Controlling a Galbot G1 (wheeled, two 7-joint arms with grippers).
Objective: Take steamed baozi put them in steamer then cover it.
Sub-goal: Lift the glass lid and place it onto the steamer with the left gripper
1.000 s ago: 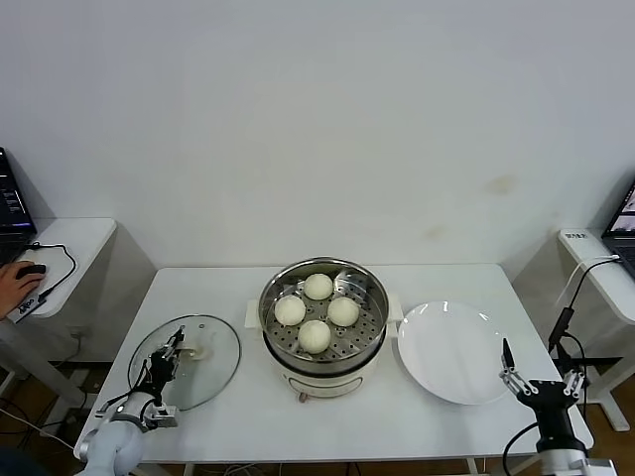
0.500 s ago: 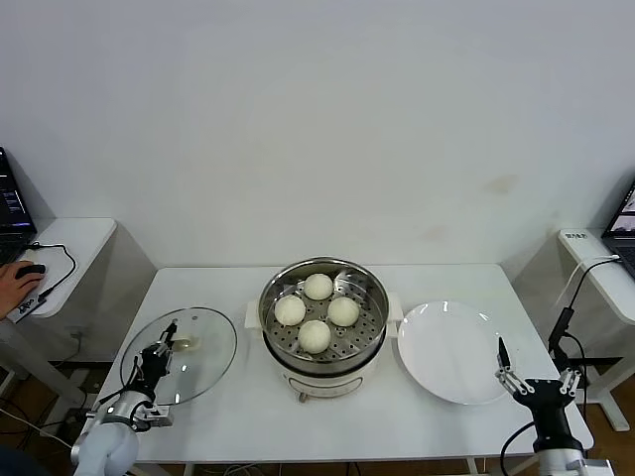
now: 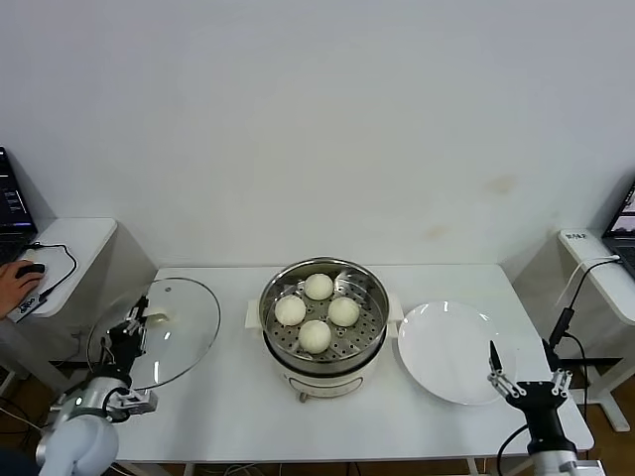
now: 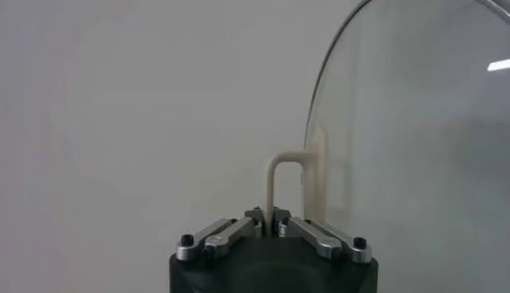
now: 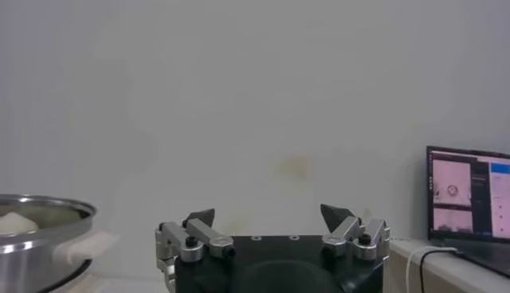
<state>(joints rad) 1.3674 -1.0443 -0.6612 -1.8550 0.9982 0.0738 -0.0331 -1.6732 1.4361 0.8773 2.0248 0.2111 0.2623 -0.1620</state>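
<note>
1. Glass, clear and round with a thin metal rim, made up the cover point(image 3: 159, 332); it was lifted off the counter point(image 3: 238, 397) at the near-left corner and tilted, its far edge raised.
2. Its cream-white loop handle point(image 4: 285, 187) stood out from the centre of the pane, and the left gripper point(image 3: 127, 332) had its jaws clamped together on that handle, as the left wrist view showed.
3. Through the pane the counter edge and the left arm were visible.
4. The steamer point(image 3: 323, 327) sat at the middle of the counter, to the right of the cover and apart from it: a shiny stainless-steel pot with a perforated tray, on a cream-white base with side handles.
5. It stood uncovered.
6. Four steamed baozi point(image 3: 317, 313), smooth, round and off-white, lay on the tray in a diamond: one far, one near, one left, one right, set close together.
7. A flat white plate point(image 3: 451, 352) lay just right of the steamer, bare.
8. The right gripper point(image 3: 526, 382) hung at the near-right corner beside the plate, its jaws wide apart and holding nothing.
9. In the right wrist view the steamer's rim point(image 5: 40, 215) and one bun showed at the edge.
10. A person's hand point(image 3: 15, 283) rested on a mouse on a side desk at far left.
</note>
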